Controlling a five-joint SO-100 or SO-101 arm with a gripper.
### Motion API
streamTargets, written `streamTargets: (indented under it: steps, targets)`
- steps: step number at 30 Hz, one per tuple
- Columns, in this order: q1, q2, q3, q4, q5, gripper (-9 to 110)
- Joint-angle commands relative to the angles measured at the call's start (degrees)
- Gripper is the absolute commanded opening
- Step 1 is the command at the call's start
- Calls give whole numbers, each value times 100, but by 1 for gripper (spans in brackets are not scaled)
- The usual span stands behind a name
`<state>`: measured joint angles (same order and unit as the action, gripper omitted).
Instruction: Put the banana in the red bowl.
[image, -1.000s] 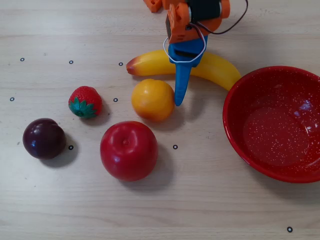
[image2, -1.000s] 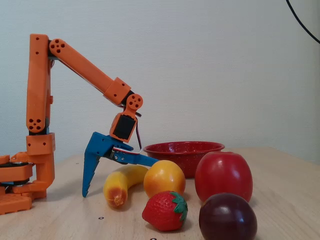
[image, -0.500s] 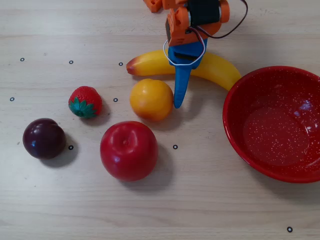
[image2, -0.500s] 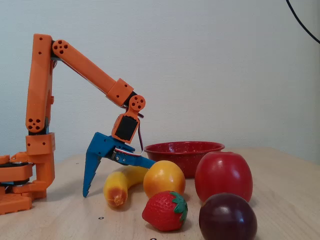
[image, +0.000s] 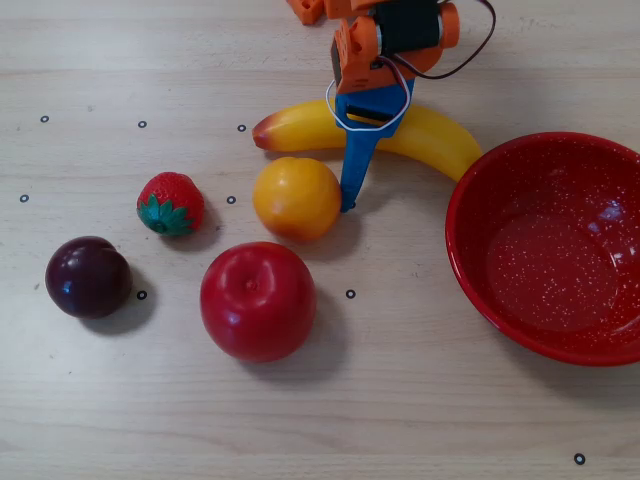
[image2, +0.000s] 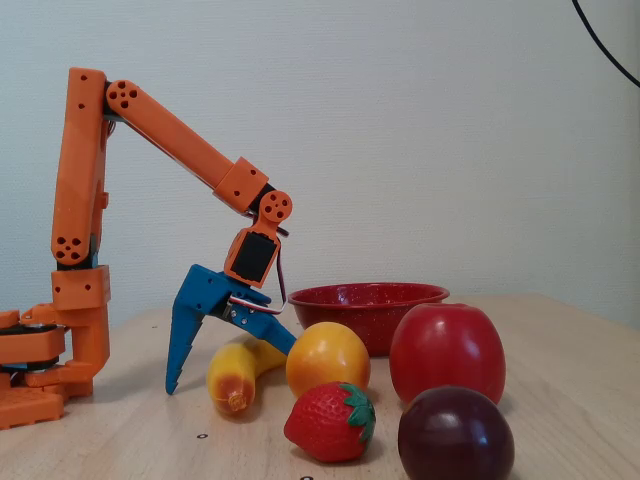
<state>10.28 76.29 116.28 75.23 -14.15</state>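
Banana (image: 430, 135) flat on the table at the far side in the overhead view, reddish tip pointing left, right end just beside the rim of the red bowl (image: 470, 255). Bowl empty, at right. Gripper (image2: 232, 375) straddling the banana's middle; jaws spread wide in the fixed view, one blue finger (image2: 185, 340) planted at the left of the fruit, the other down at its right by the orange (image2: 327, 358). Not yet closed on anything. In the overhead view, blue fingertip (image: 348, 200) reaching the table between banana and orange (image: 296, 197), very near the orange, possibly touching; hard to tell.

Step in hand, as judged: reach done, grasp about to begin. Transport and release still to come.

Next move calls for: closing the jaws across the banana's width, firm enough for a glossy, likely slippery skin; lifting clear of the orange; swinging right over the bowl's rim; opening above the centre.

Risks, as judged: orange nudged, banana pivoting in an off-balance grip.

Other fruit nearer the camera: strawberry (image: 170, 203), apple (image: 258, 300), dark plum (image: 88, 276). Small black ring marks dotted on the table (image: 400, 420).

Brands, labels, writing: none legible in either view.
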Motion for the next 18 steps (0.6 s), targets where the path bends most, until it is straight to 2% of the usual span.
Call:
streamTargets:
  steps: [1, 3, 8, 18]
  targets:
    - [-193, -88, -325, -220, -193, 67]
    - [-211, -88, -316, -220, -202, 66]
    - [-272, -79, -352, -246, -237, 48]
    - [-308, -70, -316, -272, -229, 41]
